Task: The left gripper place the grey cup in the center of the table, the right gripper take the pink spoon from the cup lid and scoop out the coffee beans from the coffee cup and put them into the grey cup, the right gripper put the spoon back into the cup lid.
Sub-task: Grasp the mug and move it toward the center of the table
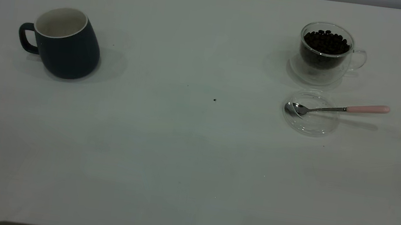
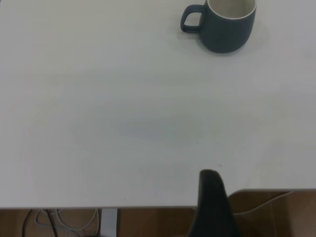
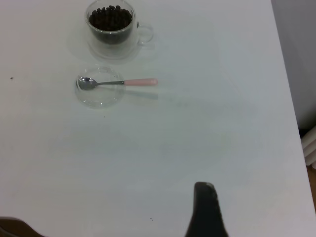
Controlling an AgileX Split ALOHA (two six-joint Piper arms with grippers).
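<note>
Jaws of both grippers: state cannot be told, nothing held. Dark blue round mug, grey cup (image 1: pixel 64 42), seen at left, not yet moved to middle of white table (image 1: pixel 186 157). Pink-handled metal spoon (image 1: pixel 336 108) rested on clear round lid (image 1: pixel 309 122). Dark beans (image 1: pixel 326 42) untouched in clear glass cup (image 1: pixel 324 55). All steps left.

Dim and flat in the exterior view, brighter and washed out in both wrist views. Falling softly from above, casting faint blurred shadows beside the grey cup (image 1: pixel 65 41) and coffee cup (image 1: pixel 324 53). Glinting weakly on the pink spoon (image 1: pixel 336 109) bowl. Showing slight softness throughout, far from both wrist cameras' dark fingers.
</note>
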